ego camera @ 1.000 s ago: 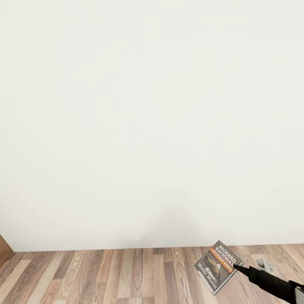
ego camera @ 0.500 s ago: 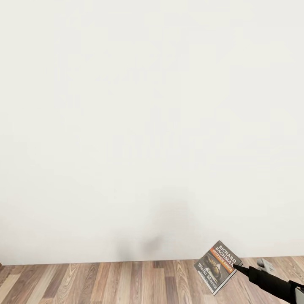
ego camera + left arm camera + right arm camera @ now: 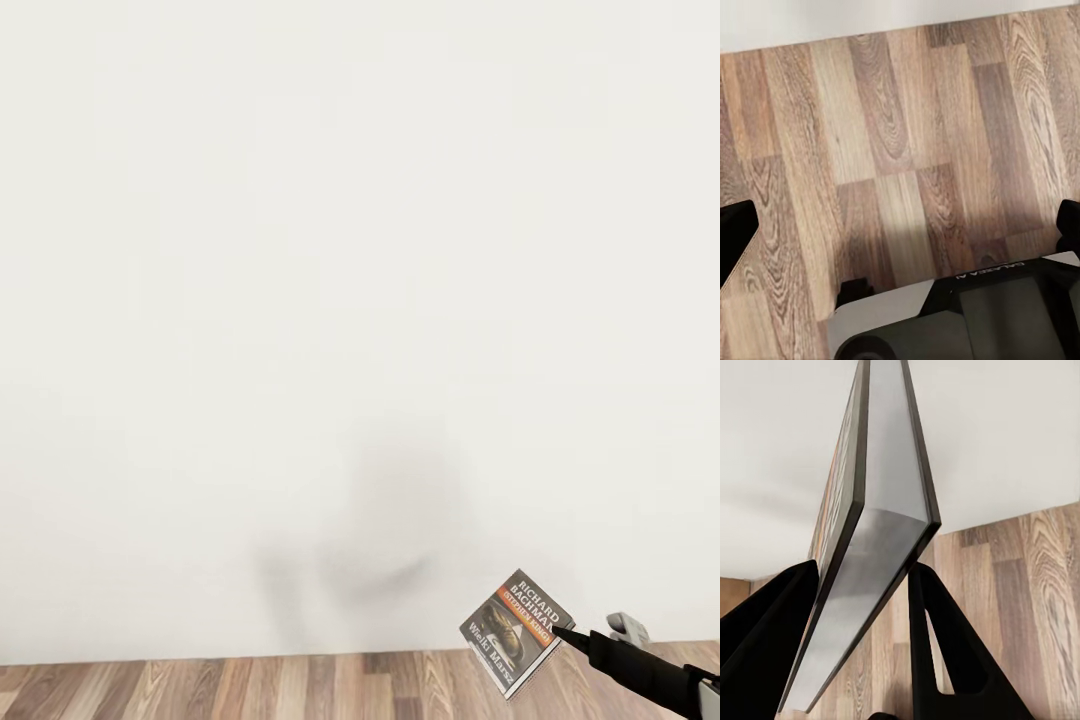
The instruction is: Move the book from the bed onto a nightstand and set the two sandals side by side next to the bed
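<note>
I am facing a blank white wall (image 3: 360,300) with a strip of wood-plank floor (image 3: 250,690) along its foot, and a faint grey shadow is smudging the wall just above the boards; nothing of the bed, either nightstand or the sandals is showing, so I am judging that I am driving with the load rather than working at a surface.

The book (image 3: 515,630) is off the bed and in my right gripper (image 3: 562,632); in the right wrist view the two black fingers (image 3: 937,652) are pressing on either cover, jaws clamped on the book (image 3: 874,547) near one edge, with most of the volume sticking out beyond the fingertips and its page block facing the camera; from the head view the cover is tilting, title side towards me, and hanging in the air clear of the floor.

The left wrist view is looking down at bare planks (image 3: 900,135) with the robot's own dark base (image 3: 967,315) at the frame edge; black finger parts are peeking in at both sides, far apart, with nothing between them, so I am reading the left jaws as apart and idle.

As for progress, I am counting the pickup as done; setting the book on a nightstand is left, and the sandals I am taking as not yet dealt with, though I cannot tell from here.
</note>
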